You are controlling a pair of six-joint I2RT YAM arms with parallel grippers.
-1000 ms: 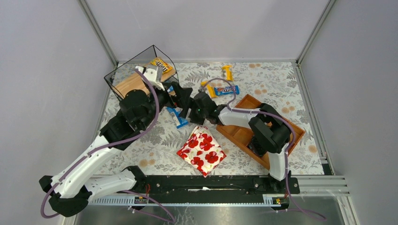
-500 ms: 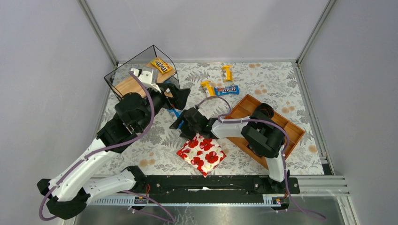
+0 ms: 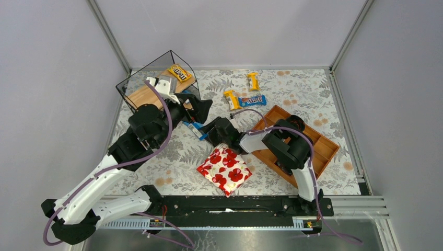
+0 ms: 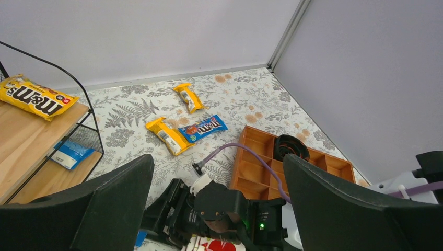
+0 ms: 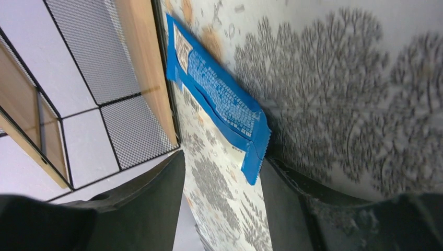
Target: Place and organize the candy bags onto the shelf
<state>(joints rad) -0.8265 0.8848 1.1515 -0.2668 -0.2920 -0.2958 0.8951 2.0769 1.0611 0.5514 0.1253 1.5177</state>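
Nearest my bases, the white pouch with red poppies [image 3: 224, 171] lies flat on the floral table cover [image 3: 172, 157]. Just beyond it my right gripper [image 5: 222, 159] sits low over the cover, fingers spread to either side of the near end of a blue candy bag [image 5: 217, 102]. The bag lies flat beside the foot of the shelf [image 3: 141, 95], its crimped corner close against one finger but not pinched. My left gripper [image 4: 217, 172] hangs above that spot, jaws wide apart and holding nothing. To the right is the reddish wooden tray [image 3: 324, 149], with a black round object [image 4: 289, 147] in a far compartment. Farther out a yellow packet [image 4: 166, 136] and a blue M&M's packet [image 4: 207, 127] lie touching at their ends, with a second yellow packet [image 4: 188, 97] beyond them. At far left a yellow M&M's bag [image 4: 36, 97] lies on the shelf's top board, and a small blue packet [image 4: 70, 153] lies on the lower board.
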